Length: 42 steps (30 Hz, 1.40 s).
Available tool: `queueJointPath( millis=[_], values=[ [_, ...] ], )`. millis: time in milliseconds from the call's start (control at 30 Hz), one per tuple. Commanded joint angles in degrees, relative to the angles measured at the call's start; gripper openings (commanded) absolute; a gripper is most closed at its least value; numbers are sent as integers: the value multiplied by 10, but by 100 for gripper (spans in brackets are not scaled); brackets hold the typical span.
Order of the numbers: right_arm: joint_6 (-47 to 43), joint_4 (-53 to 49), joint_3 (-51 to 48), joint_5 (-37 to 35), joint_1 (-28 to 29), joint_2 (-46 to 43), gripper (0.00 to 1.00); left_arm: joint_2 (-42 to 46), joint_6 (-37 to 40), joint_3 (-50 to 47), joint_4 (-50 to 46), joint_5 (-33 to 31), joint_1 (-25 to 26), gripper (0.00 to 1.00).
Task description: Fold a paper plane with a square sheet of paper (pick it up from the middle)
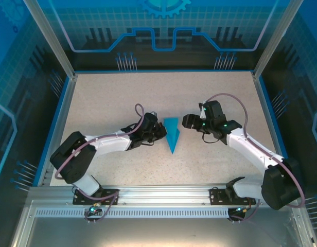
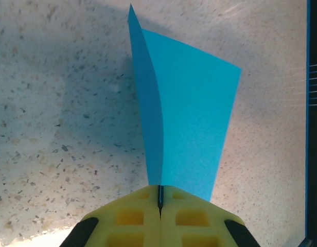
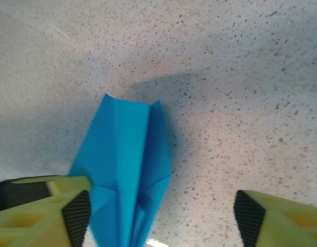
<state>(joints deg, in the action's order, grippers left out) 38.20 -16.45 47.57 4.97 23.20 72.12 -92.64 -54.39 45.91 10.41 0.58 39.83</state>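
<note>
The square sheet of paper now has the shape of a teal-blue paper plane, a slim dart whose tip points toward the near edge, held above mid-table. My left gripper is at its left side. In the left wrist view its yellow jaws are pressed together on the plane's thin edge, and the paper fans out ahead. My right gripper hovers to the plane's right, open. In the right wrist view the creased plane is beside the left pad, and the right gripper has a wide gap.
The speckled beige table is bordered by a blue rim and dark side walls. An aluminium rail carrying both arm bases runs along the near edge.
</note>
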Motion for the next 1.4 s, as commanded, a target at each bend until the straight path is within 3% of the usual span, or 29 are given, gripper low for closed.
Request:
queueJointPath(
  millis=[0,167,667,1000,1133,1367],
  values=[
    [-26,-4,1,40,-2,17,69,-18,-21,-26,93,40,-12,0],
    [-55,-18,25,63,31,68,58,-44,-44,-71,145,54,-28,0],
    [-85,-60,126,49,144,230,56,-46,-47,-120,163,70,-48,0],
    [-70,-70,124,7,174,221,50,-44,-43,-117,165,77,-48,0],
    [-69,-74,132,1,188,238,43,-47,-44,-115,166,81,-48,0],
    [-61,-81,144,-4,200,267,46,-46,-44,-117,166,82,-48,0]
  ],
)
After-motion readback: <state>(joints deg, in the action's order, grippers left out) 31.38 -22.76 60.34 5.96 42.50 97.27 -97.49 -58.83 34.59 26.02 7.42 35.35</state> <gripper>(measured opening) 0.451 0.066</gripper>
